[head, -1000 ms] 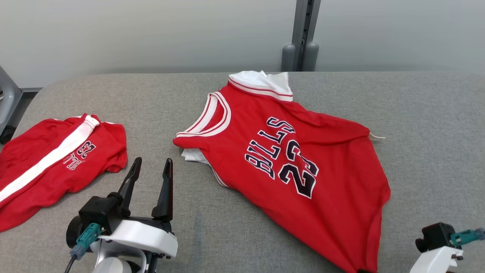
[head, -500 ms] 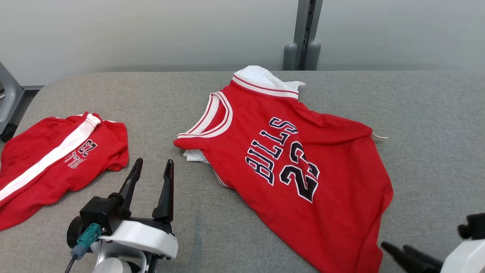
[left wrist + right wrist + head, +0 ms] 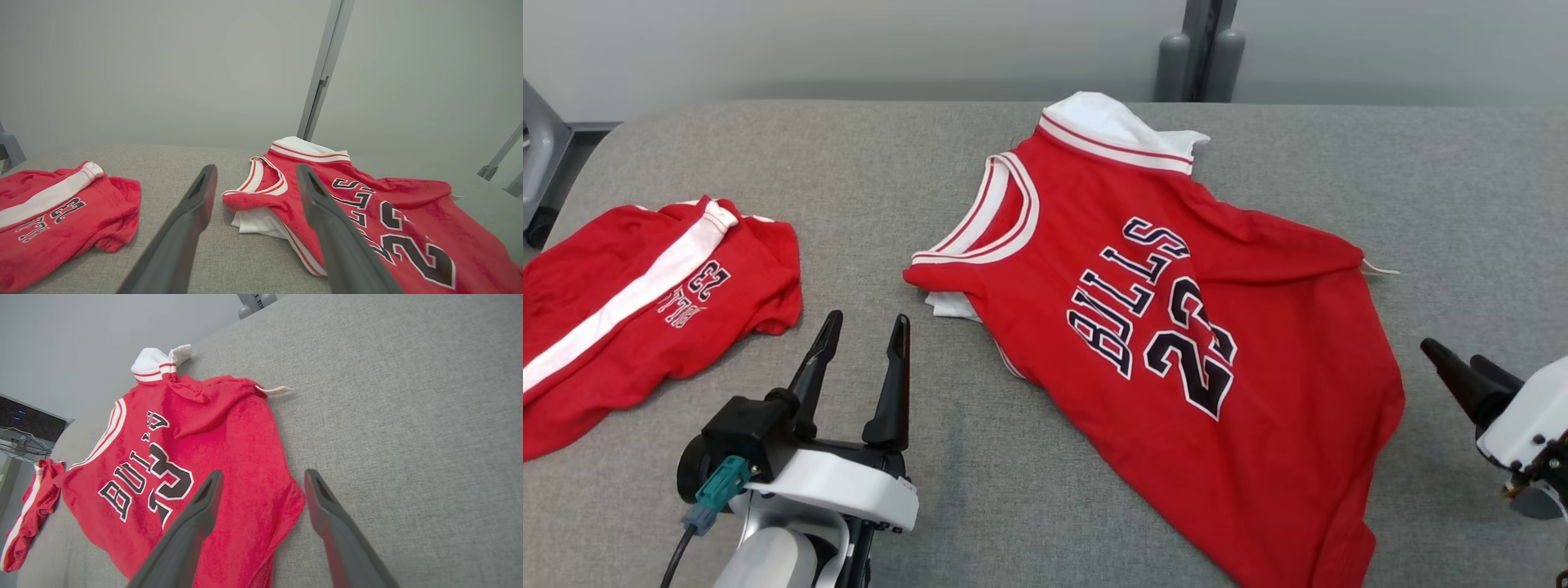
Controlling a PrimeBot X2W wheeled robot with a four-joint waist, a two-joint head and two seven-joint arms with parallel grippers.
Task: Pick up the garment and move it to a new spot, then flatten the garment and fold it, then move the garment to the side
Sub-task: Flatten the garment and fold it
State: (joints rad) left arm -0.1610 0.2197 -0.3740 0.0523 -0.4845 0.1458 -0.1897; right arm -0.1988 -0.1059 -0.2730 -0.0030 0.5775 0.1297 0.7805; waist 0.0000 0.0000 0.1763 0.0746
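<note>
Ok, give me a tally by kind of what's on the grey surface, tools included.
Jerseys: 1, the red jersey
Shorts: 1, the red shorts
Tools: 2, left tool and right tool, both open
Total: 4

Jersey (image 3: 1176, 343) sprawls across the mid tabletop (image 3: 1462, 188) down to the near edge, shorts (image 3: 629, 310) cover the left end, leaving a bare strip between them, open surface right of the jersey, free bands either side of its collar along the far edge, and a grey post (image 3: 1201, 49) just behind it.
</note>
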